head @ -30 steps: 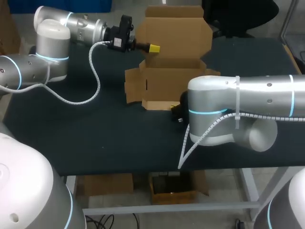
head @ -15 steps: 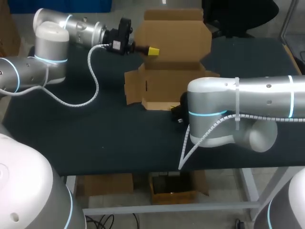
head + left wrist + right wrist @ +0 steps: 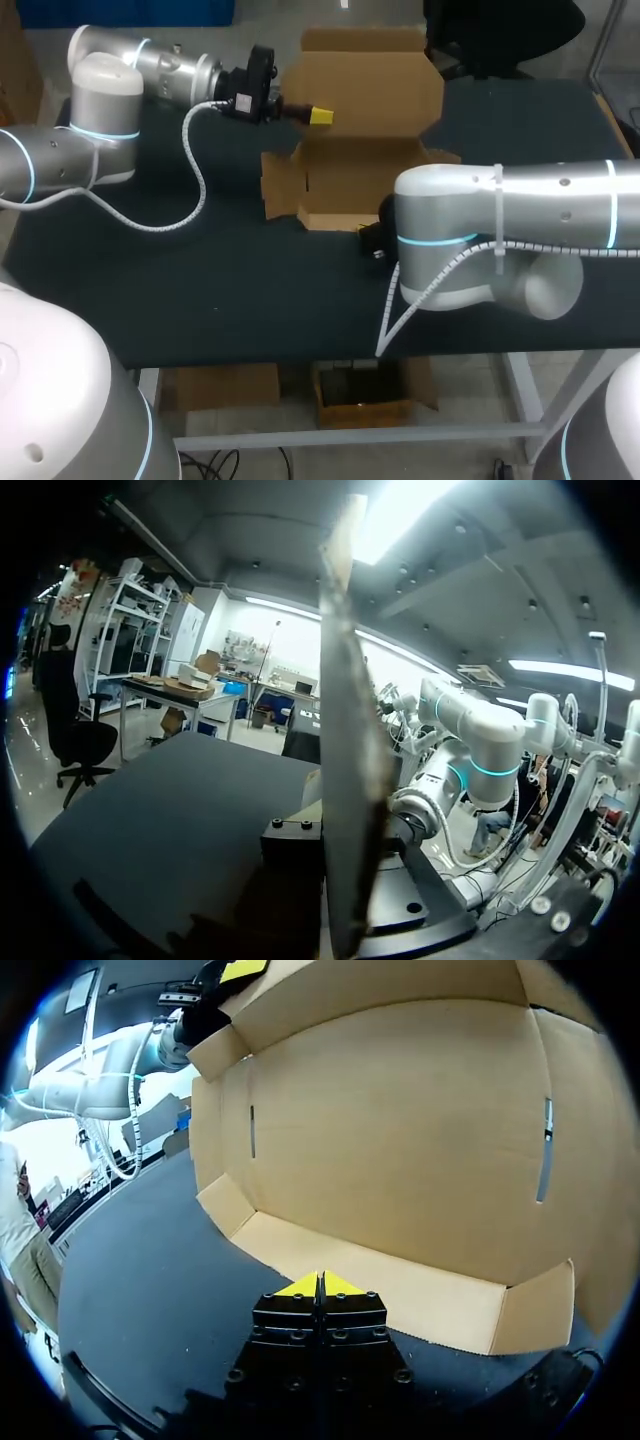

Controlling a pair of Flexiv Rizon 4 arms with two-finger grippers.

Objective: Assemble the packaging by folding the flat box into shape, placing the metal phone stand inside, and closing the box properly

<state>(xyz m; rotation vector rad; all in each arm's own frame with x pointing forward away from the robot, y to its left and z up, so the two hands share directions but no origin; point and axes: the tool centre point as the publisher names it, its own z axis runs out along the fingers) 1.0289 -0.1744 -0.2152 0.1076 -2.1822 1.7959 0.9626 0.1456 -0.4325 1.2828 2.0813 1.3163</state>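
- Two claws, both closed; left claw [image 3: 320,116] clamped on the edge of the raised lid [image 3: 365,75] of the box [image 3: 360,175], at its ten o'clock
- right claw [image 3: 320,1285] pressed together, holding nothing; just short of the front flap [image 3: 400,1295], at five o'clock
- box open, at the table's [image 3: 200,280] twelve o'clock

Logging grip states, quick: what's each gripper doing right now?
Left gripper: shut on the cardboard box's lid.
Right gripper: shut, holding nothing.
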